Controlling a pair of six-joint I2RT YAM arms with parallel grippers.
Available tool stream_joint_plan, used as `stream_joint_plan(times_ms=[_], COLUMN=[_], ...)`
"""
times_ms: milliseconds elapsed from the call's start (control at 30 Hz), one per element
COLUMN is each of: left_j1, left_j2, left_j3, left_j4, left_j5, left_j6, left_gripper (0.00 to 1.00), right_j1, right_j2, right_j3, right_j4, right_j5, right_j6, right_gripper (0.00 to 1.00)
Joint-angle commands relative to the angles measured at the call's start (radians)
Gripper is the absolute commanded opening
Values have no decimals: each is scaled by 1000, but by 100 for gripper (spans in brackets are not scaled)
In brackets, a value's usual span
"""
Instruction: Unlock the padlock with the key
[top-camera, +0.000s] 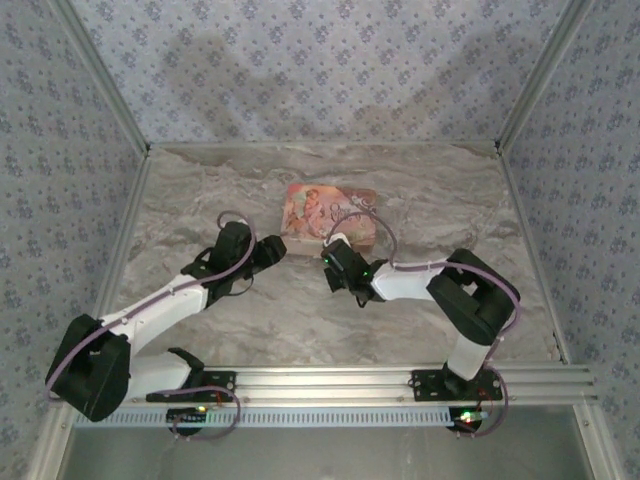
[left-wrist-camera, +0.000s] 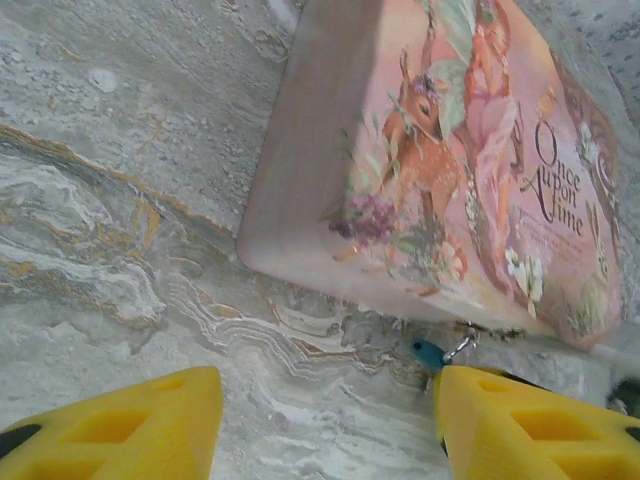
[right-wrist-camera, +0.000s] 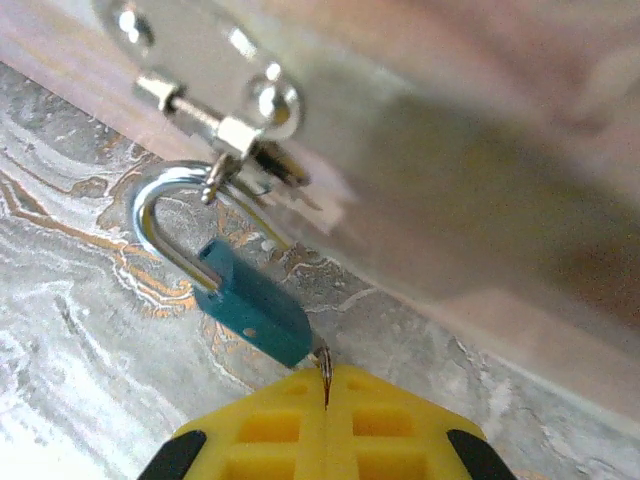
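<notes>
The right gripper (right-wrist-camera: 326, 388) has its jaws pressed together on the thin key (right-wrist-camera: 325, 368), whose tip meets the base of the padlock (right-wrist-camera: 250, 308). The padlock hangs by its shackle from the clasp (right-wrist-camera: 250, 110) of the pink box (left-wrist-camera: 450, 150), low over the table (left-wrist-camera: 120, 200). Small, light and free to swing, it probably needs steadying by its body. The left gripper (left-wrist-camera: 328, 405) sits near it with its jaws spread. The table is marbled, with floral-papered walls (top-camera: 320, 60) beyond.
</notes>
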Motion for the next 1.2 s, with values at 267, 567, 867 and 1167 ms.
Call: stream_joint_plan(times_ms=[267,567,867,1167], left_j1=[71,104,144,156], left_j2=[97,180,273,362], left_j3=[114,153,192,231], left_j4=[22,46,79,107], left_j5=[47,67,50,82], left_j6=[65,79,83,62], left_gripper=[59,60,61,60], right_j1=[16,27,36,51], right_j2=[-82,-70,-55,-41], right_j3=[5,18,69,101], right_j4=[-90,-51,-29,-21], right_j5=[7,8,16,-5], right_j6=[-228,-280,-335,-337], right_gripper=[0,0,0,0])
